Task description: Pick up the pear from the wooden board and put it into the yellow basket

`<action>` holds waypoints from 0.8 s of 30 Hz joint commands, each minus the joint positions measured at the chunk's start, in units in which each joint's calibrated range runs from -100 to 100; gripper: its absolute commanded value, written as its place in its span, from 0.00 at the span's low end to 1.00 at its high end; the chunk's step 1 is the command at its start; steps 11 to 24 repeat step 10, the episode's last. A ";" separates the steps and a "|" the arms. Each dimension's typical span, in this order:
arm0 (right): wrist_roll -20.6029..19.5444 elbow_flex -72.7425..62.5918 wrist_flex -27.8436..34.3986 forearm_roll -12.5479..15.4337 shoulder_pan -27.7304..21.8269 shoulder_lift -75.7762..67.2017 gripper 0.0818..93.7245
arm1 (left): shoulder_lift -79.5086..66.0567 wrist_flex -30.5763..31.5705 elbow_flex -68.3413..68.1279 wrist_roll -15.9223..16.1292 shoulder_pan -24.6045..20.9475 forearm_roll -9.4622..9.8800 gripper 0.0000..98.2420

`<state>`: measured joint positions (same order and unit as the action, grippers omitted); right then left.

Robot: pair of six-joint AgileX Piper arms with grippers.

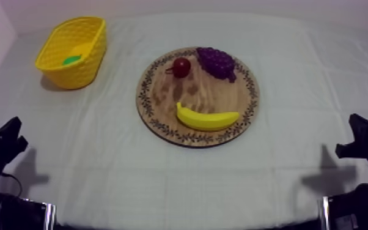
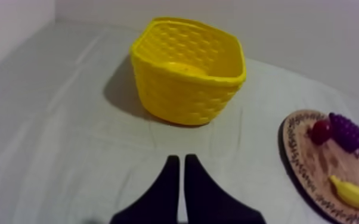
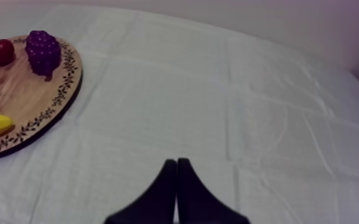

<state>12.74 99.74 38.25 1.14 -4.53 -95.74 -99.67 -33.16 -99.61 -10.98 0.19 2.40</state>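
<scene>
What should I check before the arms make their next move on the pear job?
1. Pear waiting on the wooden board: not ok. It bears the small red fruit, grapes and banana, no pear.
2. Pear in the yellow basket: cannot tell. A yellow-green shape lies inside, likely the pear.
3. Basket upright: ok.
4. Left gripper free: ok, shut on nothing, facing the basket.
5. Right gripper free: ok, shut on nothing, over the cloth beside the board.

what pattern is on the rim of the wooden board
A dark band of small leafy sprigs rings the wooden board; clearest in the top view.
</scene>
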 commanded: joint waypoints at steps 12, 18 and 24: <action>-0.02 0.04 -0.02 0.00 0.01 -0.02 0.00 | -0.07 0.09 -0.05 -0.67 0.00 -0.03 0.00; -0.02 0.04 -0.02 0.00 0.01 -0.02 0.00 | -0.07 0.09 -0.05 -0.67 0.00 -0.03 0.00; -0.02 0.04 -0.02 0.00 0.01 -0.02 0.00 | -0.07 0.09 -0.05 -0.67 0.00 -0.03 0.00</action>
